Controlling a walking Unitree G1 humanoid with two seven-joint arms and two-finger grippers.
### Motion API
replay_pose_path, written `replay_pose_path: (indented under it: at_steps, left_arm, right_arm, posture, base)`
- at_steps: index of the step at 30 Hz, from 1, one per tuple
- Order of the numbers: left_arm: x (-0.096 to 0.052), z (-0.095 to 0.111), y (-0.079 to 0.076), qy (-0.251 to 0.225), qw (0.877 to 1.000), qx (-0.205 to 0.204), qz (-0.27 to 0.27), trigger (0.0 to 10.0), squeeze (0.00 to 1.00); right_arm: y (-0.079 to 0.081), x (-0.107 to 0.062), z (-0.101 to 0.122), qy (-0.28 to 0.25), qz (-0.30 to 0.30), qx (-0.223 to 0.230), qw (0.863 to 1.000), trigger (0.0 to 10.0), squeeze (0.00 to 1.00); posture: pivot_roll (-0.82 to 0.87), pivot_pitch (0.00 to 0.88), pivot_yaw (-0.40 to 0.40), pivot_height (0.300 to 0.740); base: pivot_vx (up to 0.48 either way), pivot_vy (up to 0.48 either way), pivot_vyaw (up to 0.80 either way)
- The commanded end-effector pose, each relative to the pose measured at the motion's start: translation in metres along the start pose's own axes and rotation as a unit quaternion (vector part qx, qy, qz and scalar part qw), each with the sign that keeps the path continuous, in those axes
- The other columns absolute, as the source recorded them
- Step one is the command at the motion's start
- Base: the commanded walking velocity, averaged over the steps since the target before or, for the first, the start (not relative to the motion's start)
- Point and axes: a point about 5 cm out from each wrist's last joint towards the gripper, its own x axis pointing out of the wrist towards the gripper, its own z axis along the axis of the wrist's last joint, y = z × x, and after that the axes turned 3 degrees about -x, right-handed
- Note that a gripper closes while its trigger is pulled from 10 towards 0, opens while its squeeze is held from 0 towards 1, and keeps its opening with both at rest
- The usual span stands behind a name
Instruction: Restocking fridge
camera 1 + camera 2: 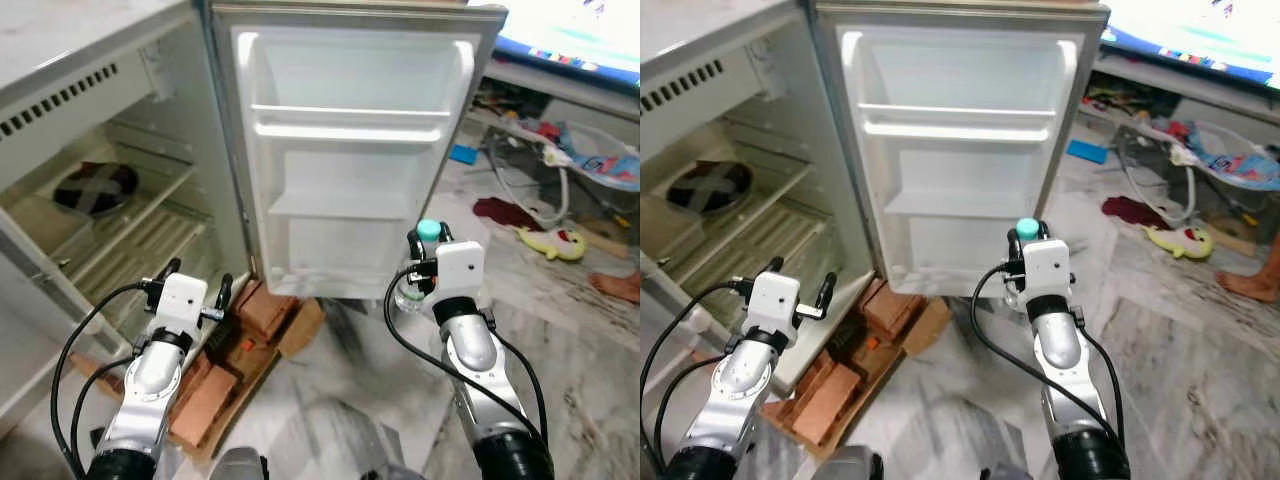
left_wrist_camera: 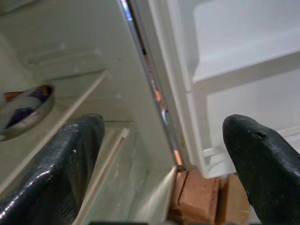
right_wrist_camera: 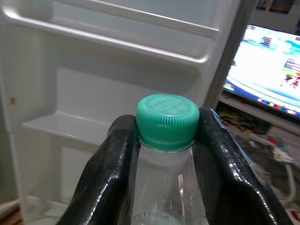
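A clear bottle [image 3: 166, 187] with a green cap [image 3: 167, 120] sits clamped in the right gripper [image 1: 425, 262], before the open fridge door [image 1: 350, 160] at twelve o'clock. At nine o'clock the left gripper [image 1: 195, 285] spreads wide, empty, facing the fridge [image 1: 110, 190] shelves.

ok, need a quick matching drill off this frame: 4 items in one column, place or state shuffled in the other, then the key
Items
1. bottle
2. left gripper
3. bowl
4. bricks

Place or state
A. on a shelf inside the fridge
B. on the floor under the open fridge door
C. held upright between the right gripper's fingers
D. open, holding nothing, by the fridge body

Pairs: 1-C, 2-D, 3-A, 4-B

The right gripper grips the bottle just below its green cap, in front of the fridge door and its bare shelves.
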Motion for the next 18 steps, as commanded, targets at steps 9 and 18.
replay_pose_path:
  at_steps: [9, 18]
  left_arm:
    - [-0.007, -0.001, 0.007, -0.006, 1.0, -0.004, 0.006, 10.0, 0.0]
    - [-0.002, 0.003, 0.005, -0.012, 1.0, -0.006, 0.005, 10.0, 0.0]
  right_arm:
    - [-0.008, -0.03, -0.007, 0.016, -0.007, 0.01, 1.0, 10.0, 0.0]
    - [-0.01, -0.027, -0.005, 0.014, 0.003, 0.015, 1.0, 10.0, 0.0]
  posture:
    - [-0.01, 0.0, -0.02, 0.74]
    - [-0.01, 0.0, -0.019, 0.74]
  base:
    - [0.356, 0.0, 0.0]
    - [0.48, 0.0, 0.68]
